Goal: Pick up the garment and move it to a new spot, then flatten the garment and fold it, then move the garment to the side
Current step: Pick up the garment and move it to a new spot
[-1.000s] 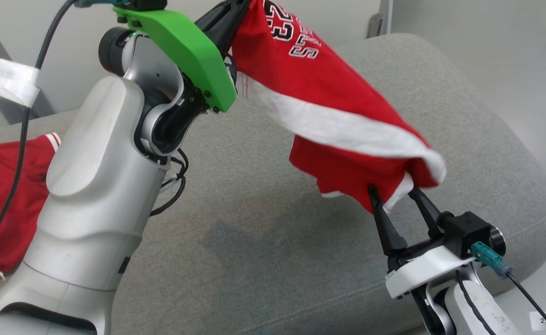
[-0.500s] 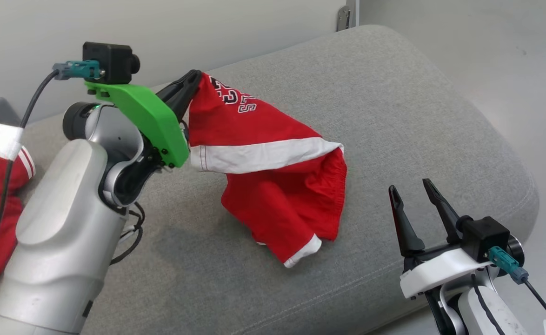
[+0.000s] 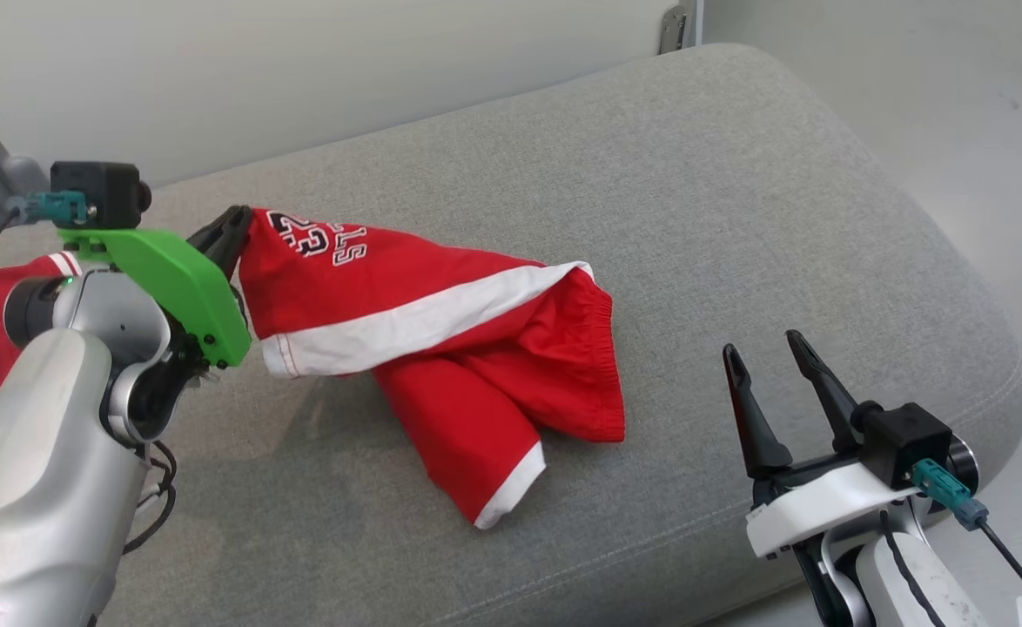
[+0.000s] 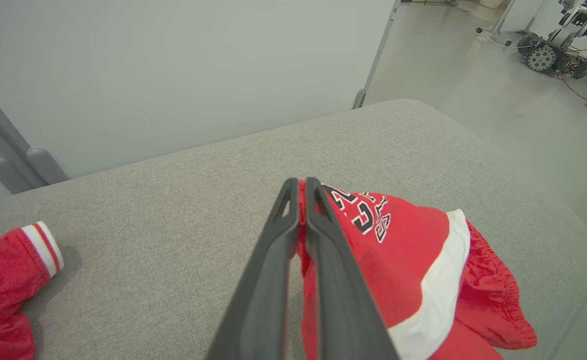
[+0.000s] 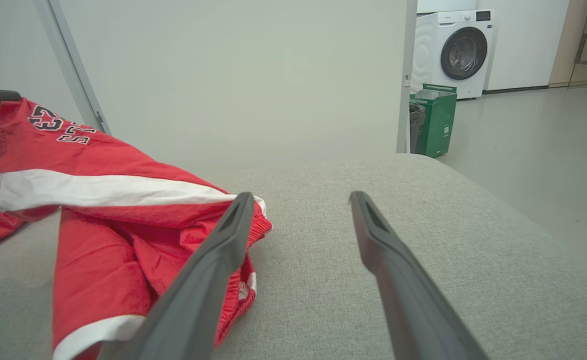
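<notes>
Red shorts (image 3: 441,348) mid grey cushion (image 3: 737,218), one corner raised, pinched by left gripper (image 3: 234,228) fingers; right gripper (image 3: 763,346) fingers spread, empty, near. Second red garment (image 4: 3,270) at cushion's left end. Pale wall (image 5: 223,75) behind; washing machine (image 5: 456,52), green bin (image 5: 436,120) beyond

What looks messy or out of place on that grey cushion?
The red garment lies bunched, not flat: the left end effector, shut, pinches its lettered corner up off the grey cushion while the rest slumps in overlapping folds. The right end effector stands open beside it, holding nothing.
</notes>
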Controlling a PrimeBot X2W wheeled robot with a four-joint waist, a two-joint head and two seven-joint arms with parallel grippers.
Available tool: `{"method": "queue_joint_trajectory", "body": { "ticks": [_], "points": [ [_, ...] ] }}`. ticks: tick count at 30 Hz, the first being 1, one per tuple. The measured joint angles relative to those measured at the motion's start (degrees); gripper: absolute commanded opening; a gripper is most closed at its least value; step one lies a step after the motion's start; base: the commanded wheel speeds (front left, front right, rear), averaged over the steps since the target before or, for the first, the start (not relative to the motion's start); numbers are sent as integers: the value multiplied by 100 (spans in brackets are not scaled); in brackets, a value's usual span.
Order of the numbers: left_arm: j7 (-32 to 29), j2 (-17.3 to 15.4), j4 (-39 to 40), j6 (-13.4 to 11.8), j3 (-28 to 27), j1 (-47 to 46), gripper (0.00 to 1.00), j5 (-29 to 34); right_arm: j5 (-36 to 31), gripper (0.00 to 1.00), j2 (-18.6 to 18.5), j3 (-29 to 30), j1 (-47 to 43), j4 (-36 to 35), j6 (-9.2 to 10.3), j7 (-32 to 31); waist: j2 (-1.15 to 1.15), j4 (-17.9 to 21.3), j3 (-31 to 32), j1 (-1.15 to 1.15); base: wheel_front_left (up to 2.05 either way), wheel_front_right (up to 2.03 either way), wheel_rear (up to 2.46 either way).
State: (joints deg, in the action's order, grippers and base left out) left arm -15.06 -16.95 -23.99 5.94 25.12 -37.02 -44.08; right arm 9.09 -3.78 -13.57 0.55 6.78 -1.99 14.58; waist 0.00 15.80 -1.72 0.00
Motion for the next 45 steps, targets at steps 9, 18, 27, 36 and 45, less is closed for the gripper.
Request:
{"method": "queue_joint_trajectory", "body": {
  "ticks": [9, 18, 27, 36, 45],
  "points": [
    [89, -31, -213, -73, -16, 405, 100, -7, -36, 100, 0, -29, 3, 32, -51, 0, 0, -58, -51, 0, 0, 0, 0],
    [464, -74, -103, -75, 98, 420, 100, 311, -56, 100, 7, 19, 15, 46, -49, 0, 0, -82, -24, 0, 0, 0, 0],
    [968, 10, 159, -201, 125, 535, 100, 588, -56, 100, -7, 302, 3, -16, 16, 0, 0, -308, 104, 0, 0, 0, 0],
    [1385, 53, 405, -493, 77, 1182, 100, 653, -51, 100, -104, 605, -168, -147, 112, 1, 0, -798, 198, 0, 0, 0, 0],
    [1913, 162, 583, -891, -163, 2046, 100, 606, -40, 100, -94, 673, -404, -190, 116, 1, 0, -1418, 308, 0, 0, 0, 0]
  ]
}}
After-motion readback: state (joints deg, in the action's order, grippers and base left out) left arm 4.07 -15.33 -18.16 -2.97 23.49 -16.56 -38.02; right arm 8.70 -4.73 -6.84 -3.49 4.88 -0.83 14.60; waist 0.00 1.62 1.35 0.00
